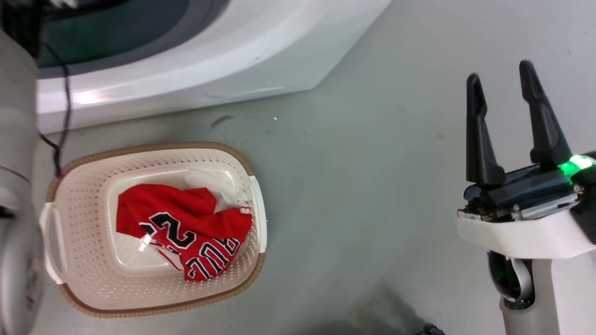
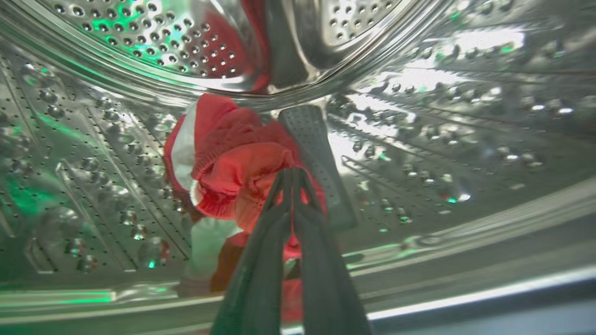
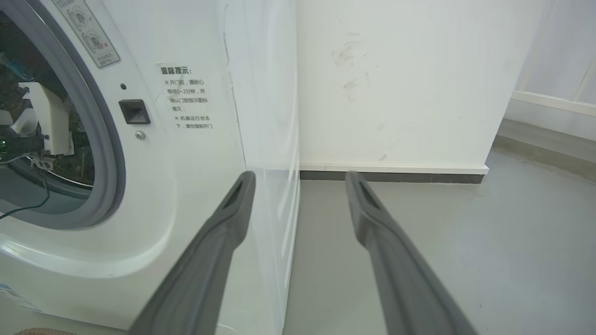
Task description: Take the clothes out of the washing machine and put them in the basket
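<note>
Head view: the basket (image 1: 93,260) sits on the grey floor (image 1: 372,186) just in front of the washing machine (image 1: 209,60). A red jersey (image 1: 186,223) lies crumpled inside it, numeral 2 facing up, with a white cloth (image 1: 219,186) tucked against its far side. Over at the right, the right gripper (image 1: 500,74) hangs well clear of the basket, fingers spread and holding nothing.

Left wrist view: we're inside the steel drum (image 2: 93,163). The left gripper (image 2: 291,173) has its fingers pressed tight together, tips right up against a red bundle (image 2: 233,163) with white trim that lies beside the grey paddle (image 2: 312,153). Some of its fabric is nipped between the tips.

Right wrist view: the right gripper's fingers stand wide apart, pointing past the machine's front corner toward the white wall (image 3: 396,93). The grey door seal (image 3: 109,177) rings the porthole at the left.
</note>
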